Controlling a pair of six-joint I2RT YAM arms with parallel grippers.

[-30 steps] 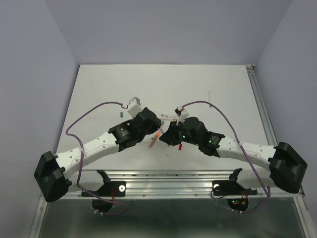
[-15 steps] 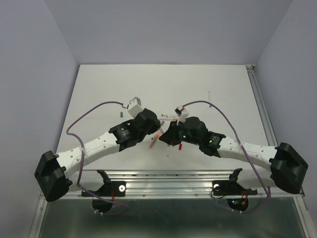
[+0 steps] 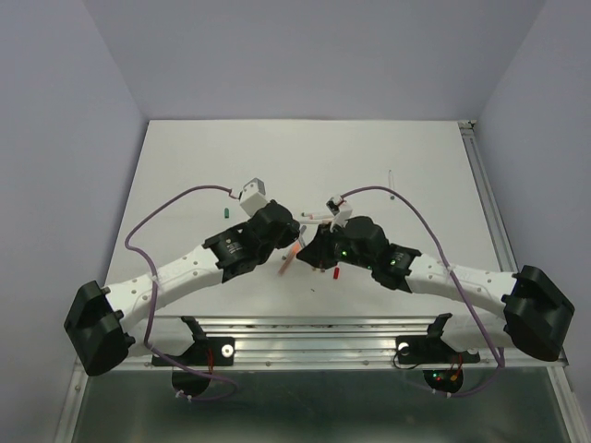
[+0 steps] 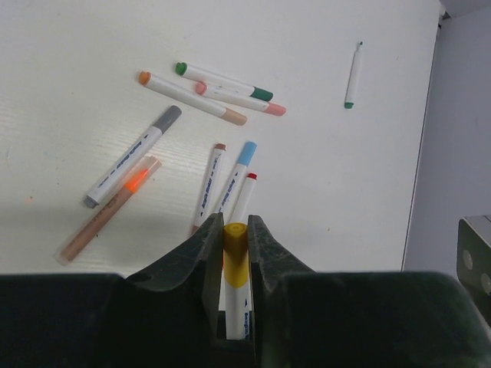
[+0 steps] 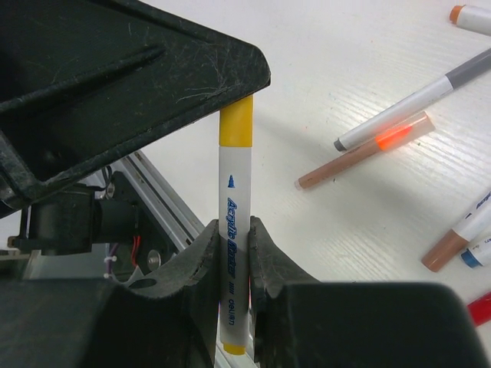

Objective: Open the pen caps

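- Now pinching the yellow cap (image 4: 235, 257): left gripper (image 4: 235, 225), pressed shut on it.
- Clamped round the white barrel (image 5: 234, 184) along from that cap: right gripper (image 5: 235, 227).
- Held up off the table (image 4: 322, 192), lengthwise from one claw to the other; best pulled straight apart along that line.
- Short, glossy, plain yellow; seated flush on the barrel, not yet off.
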